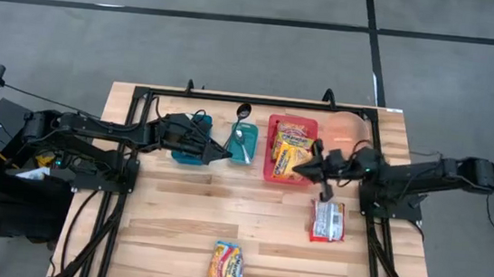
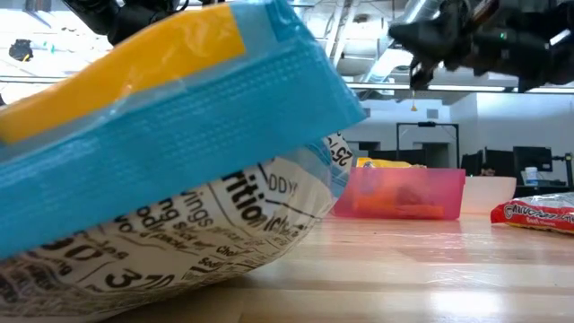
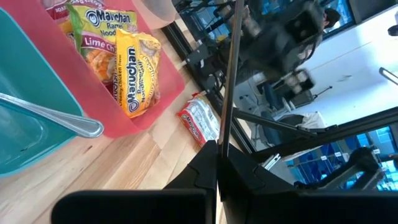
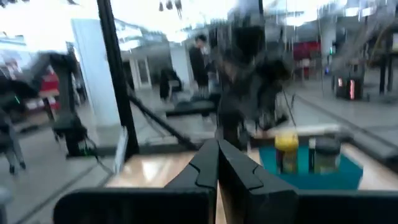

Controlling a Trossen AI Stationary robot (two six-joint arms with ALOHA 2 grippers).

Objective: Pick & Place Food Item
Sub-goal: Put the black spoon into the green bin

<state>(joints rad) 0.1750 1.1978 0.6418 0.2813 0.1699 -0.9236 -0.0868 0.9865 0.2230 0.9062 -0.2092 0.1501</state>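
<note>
over the middle of the table both arms hang, the left with a black spoon in it. left gripper [image 1: 223,155] sits between the teal tub [image 1: 191,138] and the teal tray [image 1: 244,145], its fingers [image 3: 208,165] pressed together. right gripper [image 1: 301,169] hovers at the edge of the red bin [image 1: 276,123], fingers [image 4: 217,162] closed tight, empty.

red bin already has noodle packs [image 1: 292,152] in it. two packs are outside it: a red pack [image 1: 327,221] on the wood just beside the right arm's base, and a yellow pack [image 1: 227,264] near the front edge, well apart from both grippers. a spoon [image 1: 241,124] lies across the teal tray.

my read: this is the gap between placements, or the very start of a reach; no pack is in hand. which pack goes next i cannot tell, though the red pack is the nearer one for the right arm. next move would need that gripper to spread its fingers, swing back toward the pack and drop over it flat, then pinch the crinkly wrapper without sliding it away.
</note>
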